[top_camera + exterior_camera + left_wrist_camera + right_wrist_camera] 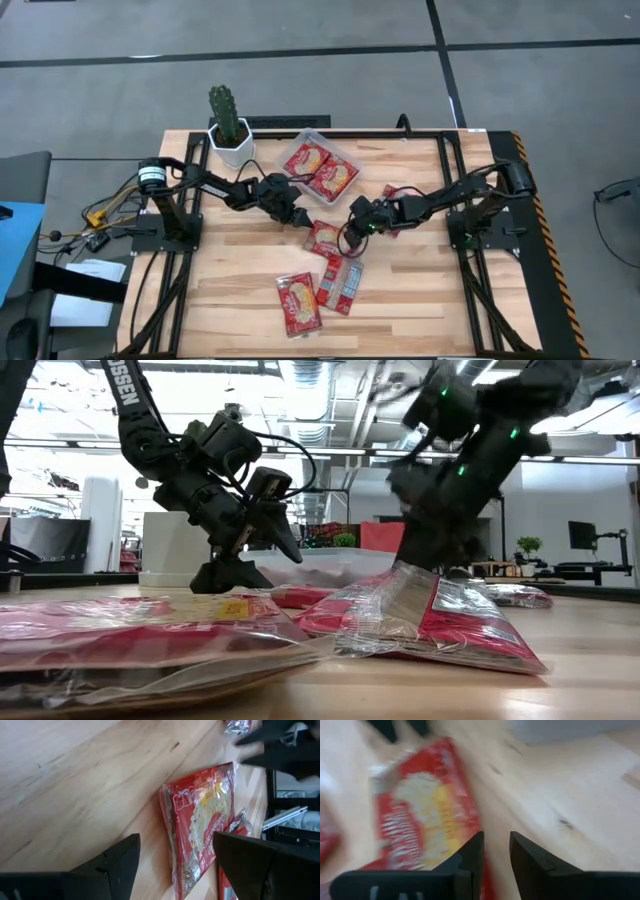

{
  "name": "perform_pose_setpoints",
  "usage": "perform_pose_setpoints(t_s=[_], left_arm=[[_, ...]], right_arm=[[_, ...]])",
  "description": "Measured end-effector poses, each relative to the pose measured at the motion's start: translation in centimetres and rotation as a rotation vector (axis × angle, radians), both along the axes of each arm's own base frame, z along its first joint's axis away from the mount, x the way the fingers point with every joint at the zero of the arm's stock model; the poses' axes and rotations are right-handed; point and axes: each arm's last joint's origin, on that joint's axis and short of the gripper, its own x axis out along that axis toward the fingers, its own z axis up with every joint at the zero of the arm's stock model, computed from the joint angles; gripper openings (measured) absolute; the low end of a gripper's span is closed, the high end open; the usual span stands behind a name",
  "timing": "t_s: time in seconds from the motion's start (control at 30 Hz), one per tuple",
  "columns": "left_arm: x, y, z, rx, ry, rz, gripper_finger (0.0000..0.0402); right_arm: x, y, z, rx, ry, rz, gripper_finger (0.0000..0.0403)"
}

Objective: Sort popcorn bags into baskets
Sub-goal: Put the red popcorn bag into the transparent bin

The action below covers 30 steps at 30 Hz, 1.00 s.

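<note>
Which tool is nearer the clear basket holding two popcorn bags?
Left. The left tool hovers just in front of the clear basket; the right tool is farther off, over the loose popcorn bags mid-table.

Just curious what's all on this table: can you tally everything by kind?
Popcorn bags: 6 (2 in the tray, 4 on the table, one partly hidden under the right arm)
Clear tray: 1
Potted cactus: 1
Robot arms: 2
Total: 10

Two red popcorn bags [318, 168] flat in clear basket [287, 152]; others [325, 276] on table
</note>
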Motion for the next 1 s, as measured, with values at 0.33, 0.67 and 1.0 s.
perform_pose_setpoints(t_s=[0.33, 0.67, 1.0], left_arm=[[-0.1, 0.2, 0.1, -0.049, -0.015, -0.056, 0.0238], [0.1, -0.9, 0.0, -0.014, -0.005, -0.075, 0.0238], [0.1, -0.9, -0.3, 0.017, 0.024, -0.043, 0.0238]], right_arm=[[-3.3, 4.3, 1.5, 0.030, 0.160, 0.103, 0.0071], [-1.5, 5.6, -2.6, 0.041, 0.176, 0.108, 0.0063], [0.2, 3.1, -2.7, 0.033, 0.076, 0.097, 0.0063]])
